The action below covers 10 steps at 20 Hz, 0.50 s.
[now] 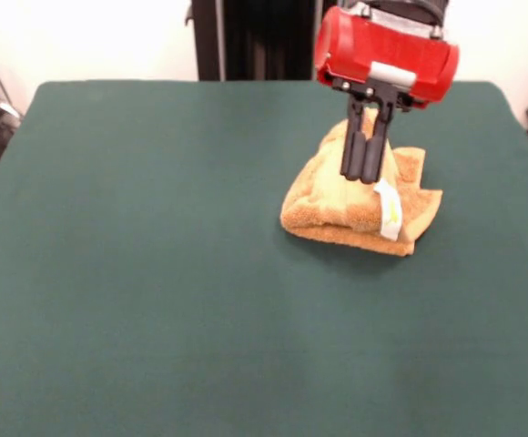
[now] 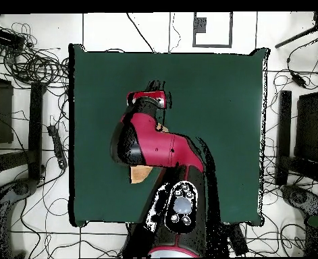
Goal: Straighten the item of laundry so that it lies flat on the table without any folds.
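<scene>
You have the small orange-tan terry towel (image 1: 360, 205) lying bunched and folded over on itself on the large bench covered in dark green felt-like cloth (image 1: 155, 273), in the right half of the front view and toward the far side. Its layers are stacked, with a rounded fold at the near-left edge and flatter corners poking out to the right. A paler woven band runs across the top of the heap, and a small white-yellow care tag (image 1: 389, 209) hangs over the towel's near-right part.

Your tool (image 1: 366, 173), black fingers under a red housing (image 1: 387, 55), hovers in front of the heap, on the front camera's side. The two fingers sit narrow, almost together, with their tips in the air, clear of the towel; no cloth is pinched between them.

From overhead, the red and black arm (image 2: 158, 145) covers nearly all of the towel; only a tan corner (image 2: 141, 174) shows beside it, toward the left part of the bench.
</scene>
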Each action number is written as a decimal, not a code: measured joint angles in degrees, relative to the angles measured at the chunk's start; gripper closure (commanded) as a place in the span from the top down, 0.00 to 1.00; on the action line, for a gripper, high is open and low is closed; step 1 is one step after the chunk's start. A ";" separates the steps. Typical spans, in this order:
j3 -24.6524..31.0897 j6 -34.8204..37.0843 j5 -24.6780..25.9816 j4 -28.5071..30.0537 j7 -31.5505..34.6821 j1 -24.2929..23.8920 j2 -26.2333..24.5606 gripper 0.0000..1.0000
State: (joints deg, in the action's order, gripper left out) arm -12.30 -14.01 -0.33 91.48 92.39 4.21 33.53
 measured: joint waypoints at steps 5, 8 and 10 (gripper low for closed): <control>1.85 -0.46 0.02 0.76 0.00 -0.38 0.29 0.00; 2.46 -0.45 -0.02 1.14 0.00 -0.21 0.34 0.00; 2.52 -0.45 -0.11 1.22 0.00 0.01 0.32 0.00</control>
State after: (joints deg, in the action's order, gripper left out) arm -9.78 -14.46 -0.44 92.70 92.39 4.22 33.86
